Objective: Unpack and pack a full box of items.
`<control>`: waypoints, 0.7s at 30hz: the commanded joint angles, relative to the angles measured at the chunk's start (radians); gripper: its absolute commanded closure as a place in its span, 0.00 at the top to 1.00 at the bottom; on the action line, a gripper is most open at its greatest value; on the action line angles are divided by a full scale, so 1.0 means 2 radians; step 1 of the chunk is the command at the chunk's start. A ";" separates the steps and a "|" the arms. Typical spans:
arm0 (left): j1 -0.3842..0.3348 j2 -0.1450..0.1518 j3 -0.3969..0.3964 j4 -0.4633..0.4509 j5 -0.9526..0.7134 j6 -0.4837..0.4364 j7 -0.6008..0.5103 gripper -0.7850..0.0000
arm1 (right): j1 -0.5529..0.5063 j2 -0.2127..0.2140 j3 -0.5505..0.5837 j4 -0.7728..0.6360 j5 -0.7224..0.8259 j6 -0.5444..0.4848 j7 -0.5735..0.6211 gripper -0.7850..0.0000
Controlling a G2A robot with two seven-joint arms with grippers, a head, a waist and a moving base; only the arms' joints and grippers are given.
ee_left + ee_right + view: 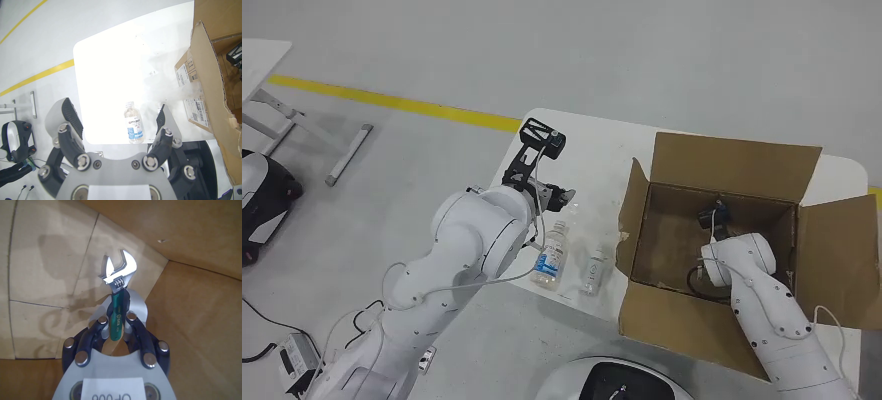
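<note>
**A:** Where is the adjustable wrench (117, 291), and how much of it is hidden?

**B:** It is gripped between the fingers (110, 311) of the right gripper (118, 307), which are closed tight on its green handle. The steel head juts out past the fingertips. The butt of the handle runs back between the linkages and is in plain view. All of this is down inside the cardboard box (189, 317). I cannot tell whether the head touches the box floor beyond the fingertips.

**A:** And seen from above?

**B:** In the top view the arm's own wrist covers those fingers and the wrench. The box flaps are folded open.

**A:** What about the left gripper (115, 109)?

**B:** It is spread wide, holds nothing, and hangs above the worktop (113, 66). A clear bottle with a blue label (133, 125) shows between its two fingers, nearer the finger on the box side. I cannot tell whether that bottle stands or lies. A smaller bottle (594, 270) is just beside it, and in the left wrist view the box-side finger hides nearly all of it. The box lies beyond that same finger, cut off at the picture's edge.

**A:** What's the count?

**B:** One wrench, two bottles, one box, and two fingers on each gripper.
</note>
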 commanded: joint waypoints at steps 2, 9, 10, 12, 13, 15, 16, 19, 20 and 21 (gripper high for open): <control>0.000 0.000 0.000 0.000 0.000 0.000 0.000 1.00 | -0.009 0.000 0.011 -0.017 0.015 -0.010 -0.007 0.00; 0.000 0.000 0.000 0.000 0.000 0.000 0.000 1.00 | -0.034 0.001 0.024 -0.076 0.032 -0.039 -0.016 0.00; 0.000 0.000 0.000 0.000 0.000 0.000 0.000 1.00 | -0.038 0.001 0.025 -0.081 0.031 -0.039 -0.019 0.00; 0.000 0.000 0.000 0.000 0.000 0.000 0.000 1.00 | -0.041 0.001 0.023 -0.085 0.029 -0.043 -0.020 0.00; 0.000 0.000 0.000 0.000 0.000 0.000 0.000 1.00 | -0.042 0.000 0.024 -0.086 0.029 -0.044 -0.021 0.00; 0.000 0.000 0.000 0.000 0.000 0.000 0.000 1.00 | -0.045 0.000 0.025 -0.091 0.026 -0.044 -0.023 0.14; 0.000 0.000 0.000 0.000 0.000 0.000 0.000 1.00 | -0.047 0.000 0.027 -0.095 0.024 -0.044 -0.023 0.17; 0.000 0.000 0.000 0.000 0.000 0.000 0.000 1.00 | -0.055 0.003 0.041 -0.104 0.019 -0.043 -0.025 0.30; 0.000 0.000 0.000 0.000 0.000 0.000 0.000 1.00 | -0.058 0.004 0.048 -0.107 0.018 -0.045 -0.026 0.31; 0.000 0.000 0.000 0.000 0.000 0.000 0.000 1.00 | -0.061 0.005 0.054 -0.110 0.016 -0.048 -0.027 0.34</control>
